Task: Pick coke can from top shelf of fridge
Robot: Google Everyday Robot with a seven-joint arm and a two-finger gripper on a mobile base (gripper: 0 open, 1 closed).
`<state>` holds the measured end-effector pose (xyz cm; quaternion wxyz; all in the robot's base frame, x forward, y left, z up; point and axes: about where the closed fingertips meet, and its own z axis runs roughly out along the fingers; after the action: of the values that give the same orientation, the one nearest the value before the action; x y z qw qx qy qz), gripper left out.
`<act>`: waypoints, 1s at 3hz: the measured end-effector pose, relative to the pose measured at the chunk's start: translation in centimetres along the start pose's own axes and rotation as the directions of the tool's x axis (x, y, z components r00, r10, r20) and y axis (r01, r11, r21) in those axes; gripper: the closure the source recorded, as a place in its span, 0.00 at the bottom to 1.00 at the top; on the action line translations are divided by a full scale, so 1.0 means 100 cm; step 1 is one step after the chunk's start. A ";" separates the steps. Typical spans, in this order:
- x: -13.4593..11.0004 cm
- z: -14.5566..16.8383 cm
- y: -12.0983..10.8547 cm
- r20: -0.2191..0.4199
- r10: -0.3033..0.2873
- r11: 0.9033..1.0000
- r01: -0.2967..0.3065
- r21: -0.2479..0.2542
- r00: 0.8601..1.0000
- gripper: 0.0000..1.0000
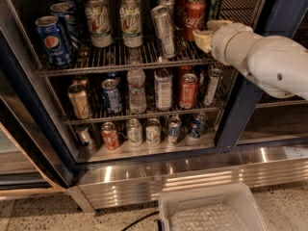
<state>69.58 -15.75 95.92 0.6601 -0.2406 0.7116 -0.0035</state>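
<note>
The coke can (194,13), red with white script, stands upright on the top shelf (120,61) of the fridge (240,114), right of centre. My gripper (204,35), beige-tipped on a bulky white arm (260,57) that reaches in from the right, is at the can's lower right side, close to it or touching it. The arm hides the shelf's right end. A second red can stands behind the coke can.
A slim silver can (163,25) leans just left of the coke can. Green-and-white cans (98,23) and blue Pepsi cans (53,40) fill the shelf's left. Lower shelves hold cans and bottles. A white bin (211,211) sits on the floor before the steel base (183,172).
</note>
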 end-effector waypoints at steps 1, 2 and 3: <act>0.000 0.000 0.000 0.000 0.000 1.000 0.000 0.000 1.000 0.54; 0.000 0.000 0.000 0.000 0.000 1.000 0.000 0.000 1.000 0.45; -0.006 0.005 0.001 0.010 -0.006 1.000 0.006 -0.003 1.000 0.44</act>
<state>70.01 -15.34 96.43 0.6634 -0.2436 0.7075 -0.0030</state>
